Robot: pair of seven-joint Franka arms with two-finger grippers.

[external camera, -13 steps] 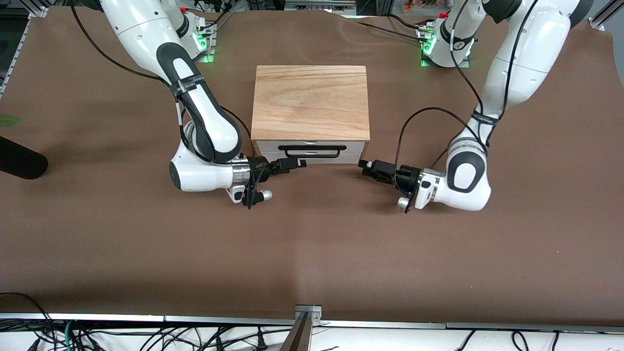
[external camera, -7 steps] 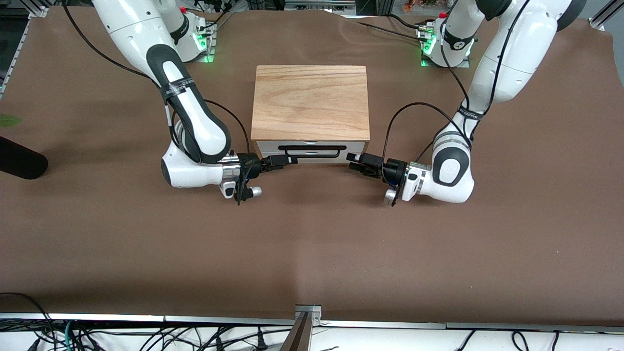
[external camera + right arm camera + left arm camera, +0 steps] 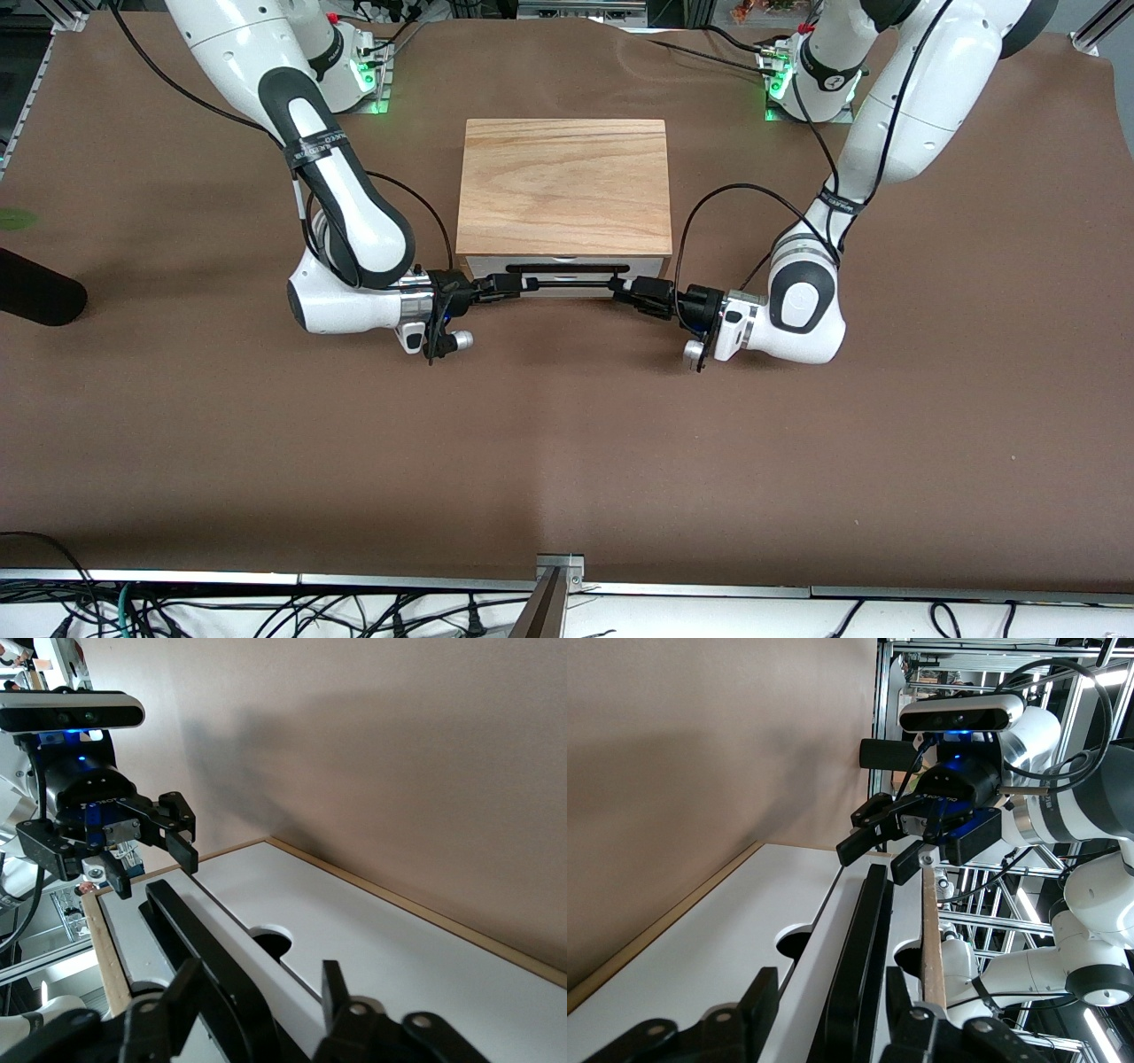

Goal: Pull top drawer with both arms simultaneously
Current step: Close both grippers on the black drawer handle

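The top drawer is shut under the cabinet's oak slab. Its black bar handle runs across the white front. My right gripper is open at the handle's end toward the right arm, one finger on each side of the bar. My left gripper is open at the handle's other end, also astride the bar. In the left wrist view my left gripper has the handle between its fingers, with the drawer front beside it. The right wrist view shows my right gripper astride the handle.
A lower drawer with a white front sits under the top one. A black rounded object lies at the right arm's end of the table. The brown cloth covers the table.
Both grippers have moved in toward the cabinet, from just in front of the drawer to the two ends of the handle. The drawer has not moved.
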